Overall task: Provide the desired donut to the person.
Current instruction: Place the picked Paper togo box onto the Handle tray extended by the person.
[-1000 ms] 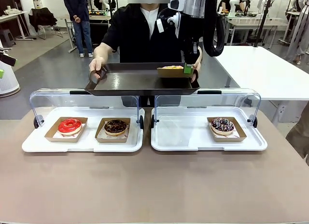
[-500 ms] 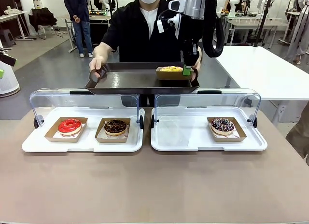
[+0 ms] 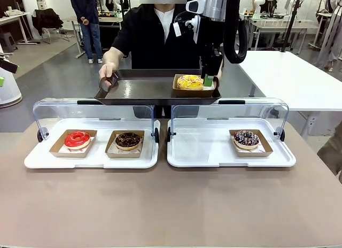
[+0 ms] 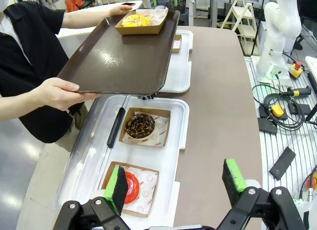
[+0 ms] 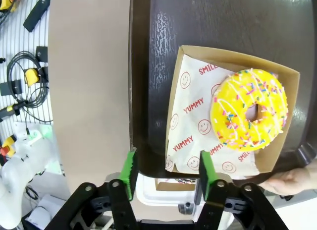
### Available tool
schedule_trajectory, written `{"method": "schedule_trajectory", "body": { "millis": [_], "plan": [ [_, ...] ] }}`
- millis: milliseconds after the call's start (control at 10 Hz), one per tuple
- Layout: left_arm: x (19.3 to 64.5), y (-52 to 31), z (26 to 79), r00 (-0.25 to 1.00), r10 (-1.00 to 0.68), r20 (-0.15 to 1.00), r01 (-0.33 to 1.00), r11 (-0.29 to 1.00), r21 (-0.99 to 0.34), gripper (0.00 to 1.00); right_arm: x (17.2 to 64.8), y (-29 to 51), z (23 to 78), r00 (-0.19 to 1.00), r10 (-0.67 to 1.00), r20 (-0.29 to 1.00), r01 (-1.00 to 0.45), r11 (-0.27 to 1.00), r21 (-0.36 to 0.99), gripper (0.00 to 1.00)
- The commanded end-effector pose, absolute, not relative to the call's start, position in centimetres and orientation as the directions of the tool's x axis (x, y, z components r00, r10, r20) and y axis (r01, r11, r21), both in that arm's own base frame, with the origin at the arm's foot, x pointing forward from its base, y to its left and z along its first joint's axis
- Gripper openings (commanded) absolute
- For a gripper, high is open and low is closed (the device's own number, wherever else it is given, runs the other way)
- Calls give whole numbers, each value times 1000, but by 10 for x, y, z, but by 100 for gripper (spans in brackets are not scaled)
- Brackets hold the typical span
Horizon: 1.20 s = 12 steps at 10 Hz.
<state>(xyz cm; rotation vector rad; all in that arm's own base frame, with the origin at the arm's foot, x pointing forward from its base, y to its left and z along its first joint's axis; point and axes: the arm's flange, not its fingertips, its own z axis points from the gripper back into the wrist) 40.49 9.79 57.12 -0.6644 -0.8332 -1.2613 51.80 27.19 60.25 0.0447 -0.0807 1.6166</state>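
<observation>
yellow donut [image 5: 249,113]: sat in its box [image 5: 223,54] on the tray [image 3: 139,90] held by the person [image 3: 155,45]. my right gripper [image 5: 167,168]: stood wide open, empty, at the box edge. step: handover, i judged; next called for a straight retreat.

My pincer [image 5: 168,174] stands open above a corner of the box [image 5: 233,56] holding a yellow sprinkled donut [image 5: 249,113] on the brown tray [image 5: 208,17]; a hand [image 5: 292,180] holds the tray.
</observation>
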Motion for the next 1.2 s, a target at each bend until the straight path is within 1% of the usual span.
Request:
{"method": "schedule_trajectory", "body": {
  "millis": [0, 300, 400, 600, 700, 900, 1100],
  "plan": [
    [405, 98, 573, 84, -533, 842, 982, 189, 22, 100, 516, 270, 605, -61, 995, 83, -998, -61, -3, 100],
    [405, 98, 573, 84, -533, 842, 982, 189, 22, 100, 513, 270, 608, -61, 995, 72, -998, -62, 7, 100],
    [405, 98, 573, 84, -533, 842, 982, 189, 22, 100, 507, 269, 615, -71, 996, 52, -997, -72, 36, 100],
    [405, 98, 573, 84, -533, 842, 982, 189, 22, 100, 483, 264, 641, -113, 993, 36, -992, -115, 46, 100],
    [405, 98, 573, 84, -533, 842, 982, 189, 22, 100, 466, 260, 653, -120, 992, 30, -992, -121, 29, 100],
    [405, 98, 573, 84, -533, 842, 982, 189, 22, 100, 440, 250, 653, -117, 993, 18, -993, -118, 17, 100],
    [405, 98, 573, 84, -533, 842, 982, 189, 22, 100, 430, 240, 638, -73, 996, 43, -997, -73, -21, 100]
  ]
}}
